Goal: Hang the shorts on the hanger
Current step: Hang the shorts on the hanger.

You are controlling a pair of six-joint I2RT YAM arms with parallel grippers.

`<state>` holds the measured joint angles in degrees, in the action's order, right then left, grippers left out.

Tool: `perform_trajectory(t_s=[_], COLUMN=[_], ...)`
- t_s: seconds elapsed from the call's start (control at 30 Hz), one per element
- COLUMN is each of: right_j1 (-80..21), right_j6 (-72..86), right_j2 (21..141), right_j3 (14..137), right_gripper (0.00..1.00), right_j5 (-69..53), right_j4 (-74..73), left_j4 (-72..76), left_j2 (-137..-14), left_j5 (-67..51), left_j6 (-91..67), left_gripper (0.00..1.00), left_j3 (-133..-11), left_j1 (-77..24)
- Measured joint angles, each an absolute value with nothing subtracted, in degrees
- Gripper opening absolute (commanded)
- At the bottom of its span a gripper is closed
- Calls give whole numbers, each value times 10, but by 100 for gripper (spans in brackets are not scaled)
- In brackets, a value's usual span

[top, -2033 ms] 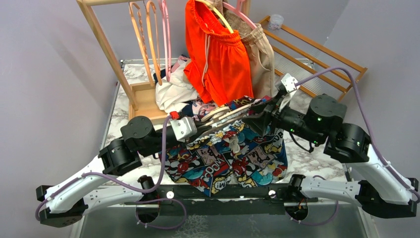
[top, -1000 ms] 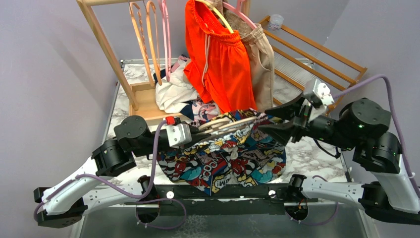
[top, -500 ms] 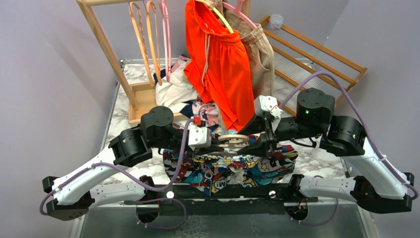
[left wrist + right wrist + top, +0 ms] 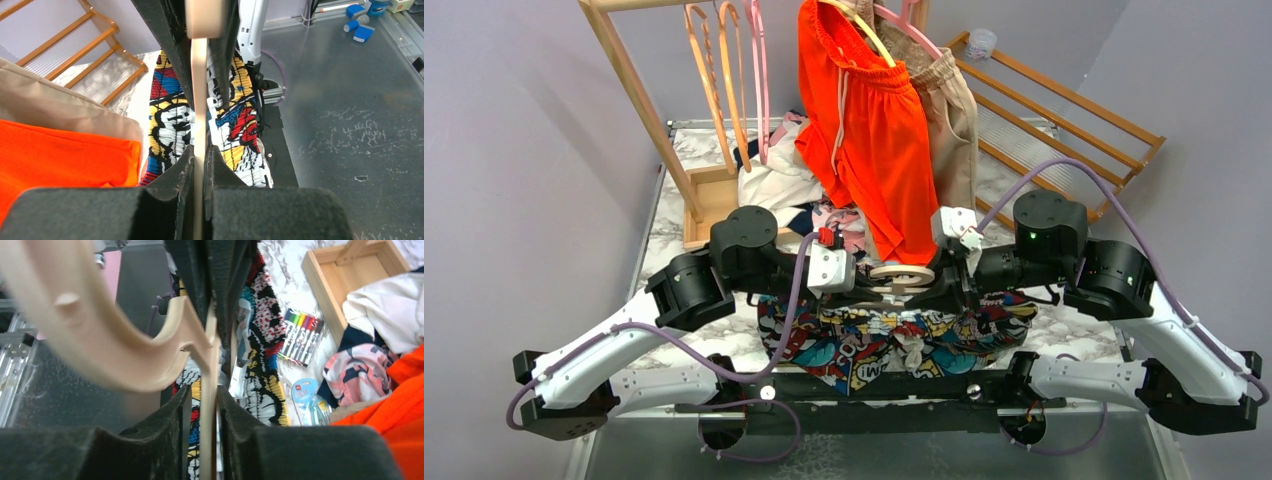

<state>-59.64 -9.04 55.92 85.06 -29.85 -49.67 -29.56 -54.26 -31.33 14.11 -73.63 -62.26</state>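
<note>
The cream hanger (image 4: 900, 272) is held level above the table's near edge, between my two grippers. The comic-print shorts (image 4: 894, 338) hang under it, and in the left wrist view the shorts (image 4: 167, 120) fall on both sides of the hanger (image 4: 199, 95). My left gripper (image 4: 862, 284) (image 4: 199, 156) is shut on the hanger's thin edge. My right gripper (image 4: 941, 284) (image 4: 202, 397) straddles the hanger's (image 4: 95, 330) flat bar from the other side. Its jaws stand close but open, with a slit of print showing at the left pad.
A wooden rack (image 4: 639, 95) at the back carries orange and pink hangers (image 4: 724, 80), orange shorts (image 4: 869, 120) and beige shorts (image 4: 954, 110). Behind the arms lie a clothes pile (image 4: 779, 185) and a wooden tray (image 4: 709, 205). A slatted frame (image 4: 1064, 110) leans at the right.
Both arms have swung in to the centre and the hanger has turned, with the shorts still under it. The right jaws have narrowed around the hanger bar.
</note>
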Motion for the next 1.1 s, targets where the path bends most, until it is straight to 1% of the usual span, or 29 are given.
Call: perform_trajectory(t_s=[0.07,0.1,0.13,0.2,0.23,0.27,0.33,0.4,0.53,0.8,0.83,0.87,0.9,0.93,0.97,1.0,1.03,1.1], right_j1=[-596,-596,-596,-596,-596,-597,-597,-597,-597,-597,-597,-597,-597,-597,-597,-597,-597,-597], right_j6=[-91,-91,-92,-91,-90,-90,-88,-85,-78,-58,-47,-47,-40,-32,-25,-18,-13,-6], right_j2=[562,563,562,559,557,554,545,534,515,521,536,536,557,597,634,648,681,686], right_j3=[850,850,850,850,850,849,849,849,854,922,974,974,1025,1112,1195,1262,1292,1318], right_gripper=[3,1,1,1,1,1,1,1,1,1,1,1,1,1,1,1,1,1], right_j5=[-286,-279,-276,-265,-262,-257,-246,-230,-200,-164,-152,-152,-153,-153,-154,-155,-154,-152], right_j4=[-495,-495,-495,-490,-488,-486,-484,-479,-475,-482,-481,-481,-533,-572,-578,-556,-541,-523], left_j4=[-295,-295,-295,-291,-289,-288,-283,-284,-272,-209,-152,-152,-143,-135,-130,-128,-127,-125], left_j2=[-546,-547,-548,-549,-549,-549,-547,-540,-505,-380,-333,-333,-331,-331,-331,-331,-331,-330], left_j5=[-315,-317,-316,-316,-315,-315,-311,-304,-277,-180,-142,-142,-135,-129,-123,-119,-114,-104], left_j6=[141,140,138,132,130,128,125,123,126,143,147,147,147,147,147,146,146,145], left_gripper=[0,2,12,41,51,59,67,70,70,72,71,71,71,71,71,71,71,71], left_j3=[-736,-736,-736,-738,-739,-741,-748,-761,-792,-790,-783,-783,-782,-779,-775,-773,-770,-765], left_j1=[-623,-623,-623,-622,-622,-623,-623,-623,-623,-623,-623,-623,-623,-623,-623,-623,-623,-623])
